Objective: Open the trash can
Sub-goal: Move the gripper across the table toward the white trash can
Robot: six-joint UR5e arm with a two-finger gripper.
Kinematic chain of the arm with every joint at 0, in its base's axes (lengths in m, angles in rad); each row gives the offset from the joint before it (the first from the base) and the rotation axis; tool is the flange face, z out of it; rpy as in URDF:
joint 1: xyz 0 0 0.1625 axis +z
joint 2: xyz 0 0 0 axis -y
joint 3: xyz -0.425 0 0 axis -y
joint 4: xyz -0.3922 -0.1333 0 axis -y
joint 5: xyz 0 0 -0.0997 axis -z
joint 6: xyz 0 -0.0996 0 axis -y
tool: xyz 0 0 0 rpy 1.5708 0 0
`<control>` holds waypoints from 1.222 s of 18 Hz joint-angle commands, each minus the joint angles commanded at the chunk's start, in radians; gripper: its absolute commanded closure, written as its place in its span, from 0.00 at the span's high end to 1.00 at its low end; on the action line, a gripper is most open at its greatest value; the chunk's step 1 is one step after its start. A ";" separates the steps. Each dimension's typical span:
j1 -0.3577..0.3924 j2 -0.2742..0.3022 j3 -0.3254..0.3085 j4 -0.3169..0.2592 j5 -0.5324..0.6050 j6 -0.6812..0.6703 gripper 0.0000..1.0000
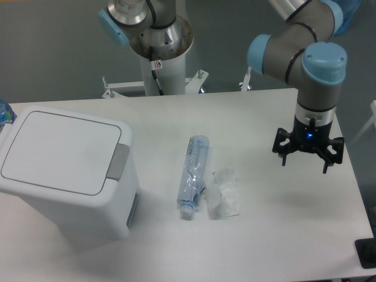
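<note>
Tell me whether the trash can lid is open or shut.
Shut: the flat lid lies flush on the trash can, grey latch at its edge.

trash can (59, 158) white, grey latch | bottle (192, 176) clear bluish | table (264, 235) white | arm (305, 53) grey, light-blue caps

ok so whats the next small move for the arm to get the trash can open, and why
Probably move the tool left across the table toward the grey latch on the trash can. The lid lies flat and closed, and the tool hangs far to the right, past the crushed bottle, touching nothing.
</note>
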 joint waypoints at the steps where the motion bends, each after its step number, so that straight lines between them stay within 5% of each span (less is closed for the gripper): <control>1: -0.006 0.006 0.012 -0.002 -0.032 -0.023 1.00; 6: -0.037 0.008 0.092 -0.002 -0.192 -0.268 1.00; 12: -0.136 0.029 0.104 -0.002 -0.214 -0.456 1.00; 22: -0.169 0.104 0.094 -0.009 -0.275 -0.519 1.00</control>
